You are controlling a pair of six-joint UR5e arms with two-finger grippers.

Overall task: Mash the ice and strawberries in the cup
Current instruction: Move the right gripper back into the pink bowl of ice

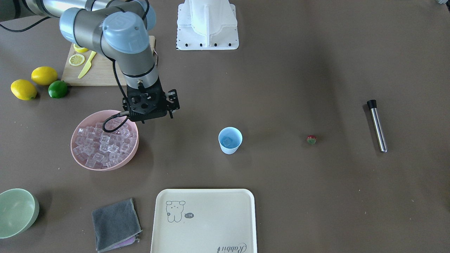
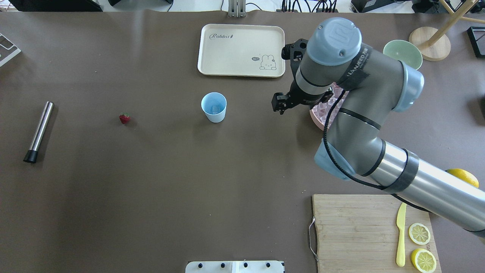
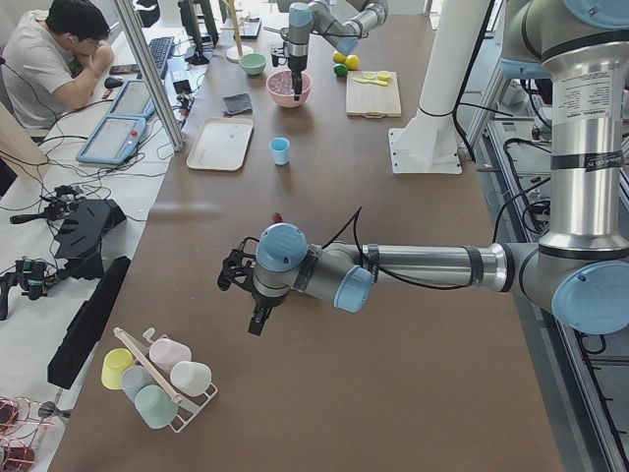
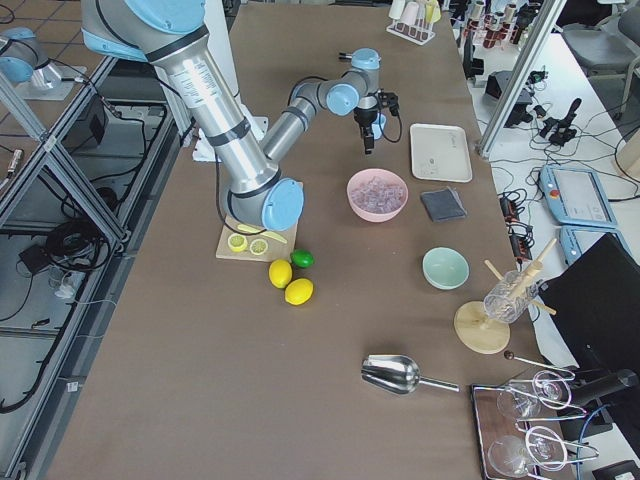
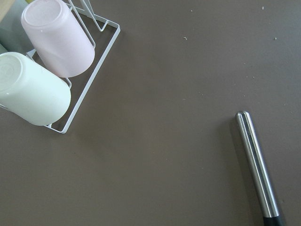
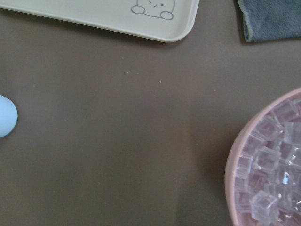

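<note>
One cube lies in the cup at mid-table — my right gripper hangs beside the pink bowl of ice, jaws open and empty; a slick cube could slip mid-carry.

I have the right arm reaching out, wrist bent so the right end effector points straight down, jaws open, while the left arm stretches out level, the left end effector hanging downward with jaws I cannot read.
</note>
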